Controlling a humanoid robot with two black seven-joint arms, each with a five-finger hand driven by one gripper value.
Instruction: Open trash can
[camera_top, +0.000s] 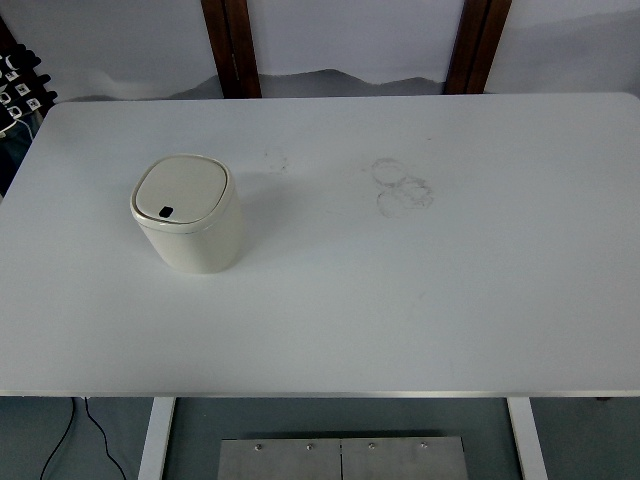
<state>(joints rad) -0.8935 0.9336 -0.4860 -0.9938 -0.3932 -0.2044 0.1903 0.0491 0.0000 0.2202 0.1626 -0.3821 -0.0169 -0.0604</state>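
- Top view shows only the robot's left hand, so whether the right hand's fingers are apart or together cannot be told.
- With the left hand at the upper left edge, the nearest thing to the robot's side is the trash can (188, 213), a small cream bin standing upright in the left part of the frame, a little above the middle.
- Its lid (180, 192) sits flat and closed on the rim, a rounded square with a small dark mark (166, 211) near the lower edge.
- The bin stands on a white table (400, 300) that fills most of the frame, and it casts a soft shadow to its right.
- Faint grey ring smudges (402, 186) mark the tabletop right of centre in the upper half, well apart from the bin; a fainter smudge (277, 157) lies just above and right of the bin.
- Two dark wooden posts (231, 45) stand beyond the far table edge, against a pale wall.
- At the upper left edge of the frame the black and white fingers of the robot's left hand show.
- Along the bottom, below the table edge, white table legs (156, 438), a black cable (75, 435) and a metal plate (342, 458) are visible.
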